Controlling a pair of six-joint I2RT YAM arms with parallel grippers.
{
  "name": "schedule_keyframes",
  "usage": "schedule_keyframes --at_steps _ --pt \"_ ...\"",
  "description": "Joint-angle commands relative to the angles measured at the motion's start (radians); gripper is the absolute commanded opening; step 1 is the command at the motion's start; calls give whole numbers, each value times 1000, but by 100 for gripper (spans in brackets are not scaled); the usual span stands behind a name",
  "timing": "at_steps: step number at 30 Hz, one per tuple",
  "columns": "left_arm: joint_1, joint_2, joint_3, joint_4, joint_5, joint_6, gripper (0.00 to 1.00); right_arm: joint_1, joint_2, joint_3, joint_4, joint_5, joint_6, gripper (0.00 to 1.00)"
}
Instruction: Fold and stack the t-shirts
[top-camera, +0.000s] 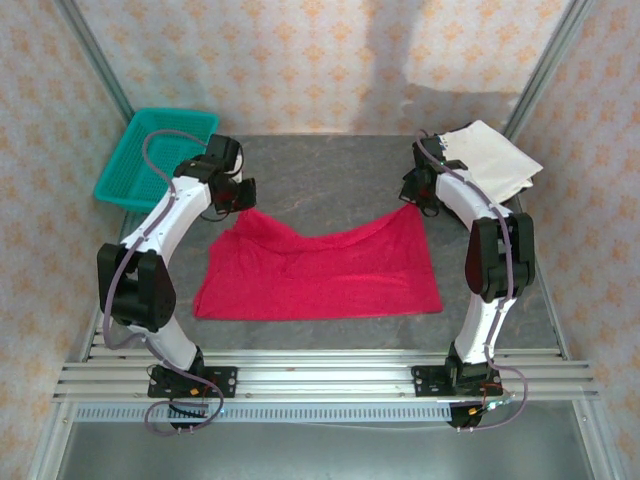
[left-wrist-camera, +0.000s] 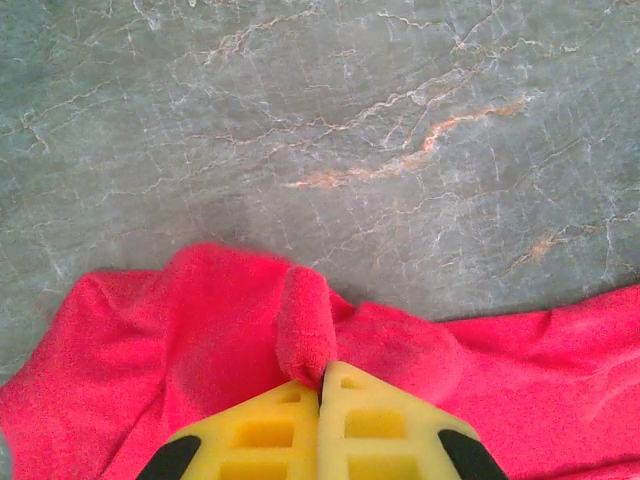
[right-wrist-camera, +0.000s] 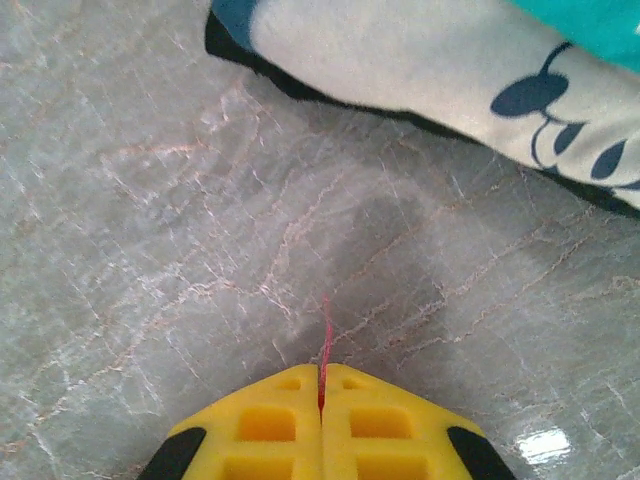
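A bright red t-shirt (top-camera: 320, 270) lies spread across the middle of the table, its far edge lifted at both corners. My left gripper (top-camera: 243, 200) is shut on the far left corner; in the left wrist view a bunched fold of the red t-shirt (left-wrist-camera: 305, 325) sticks out from between the closed yellow fingers (left-wrist-camera: 250, 430). My right gripper (top-camera: 418, 200) is shut on the far right corner, where a thin red edge of the red t-shirt (right-wrist-camera: 324, 345) shows between its fingers (right-wrist-camera: 380, 425). A folded white t-shirt (top-camera: 490, 158) lies at the back right.
A teal mesh basket (top-camera: 155, 155) stands at the back left, partly off the table edge. Grey marble tabletop (top-camera: 330, 170) shows behind the red shirt. Metal frame posts rise at both back corners, and aluminium rails run along the near edge.
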Motion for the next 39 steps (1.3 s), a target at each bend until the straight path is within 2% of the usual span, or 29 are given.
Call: schedule_keyframes --at_steps 1,7,19,25,30,34,39 --pt "5 39 9 -2 43 32 1 6 -11 48 -33 35 -25 0" --pt "5 58 -25 59 63 12 1 6 -5 35 -30 33 -23 0" --pt "44 187 211 39 -158 62 0 8 -5 88 65 111 -67 0" --pt "69 292 336 35 -246 72 0 7 70 190 62 172 -110 0" --pt "74 335 364 38 -288 82 0 6 125 248 54 199 -124 0" --pt "76 342 363 45 -300 82 0 3 155 281 55 203 -122 0" --pt "75 323 351 53 -256 78 0 3 168 307 41 198 -129 0"
